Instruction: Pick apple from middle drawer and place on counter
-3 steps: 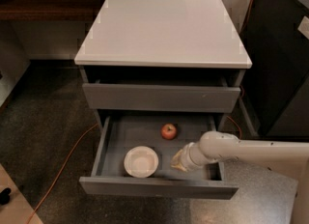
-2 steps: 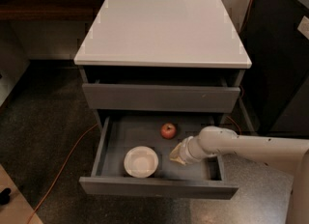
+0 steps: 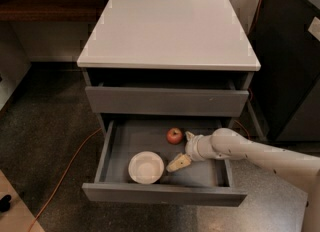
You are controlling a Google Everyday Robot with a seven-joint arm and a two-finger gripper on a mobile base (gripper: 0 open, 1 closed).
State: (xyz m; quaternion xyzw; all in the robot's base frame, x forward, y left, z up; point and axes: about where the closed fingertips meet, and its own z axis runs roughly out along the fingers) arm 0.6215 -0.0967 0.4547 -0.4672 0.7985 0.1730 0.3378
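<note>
**Edged deeper into the drawer, right up beside the apple**

Up and back I've come since a second ago: my gripper has slid from the front right of the middle drawer toward its rear. The apple and the white bowl haven't budged.

My arm reaches in from the right, low and nearly level, crossing the drawer's right wall, with the rounded wrist tucked inside the open drawer. My fingers are spread wide and hold nothing. One fingertip sits just to the right of the apple, though I can't tell whether it touches. The other finger points down-left, its tip near the bowl's rim.

The apple rests on the grey drawer floor, toward the back and a little right of centre. The bowl is at the front. Above, the top drawer is slightly open under the pale counter.
</note>
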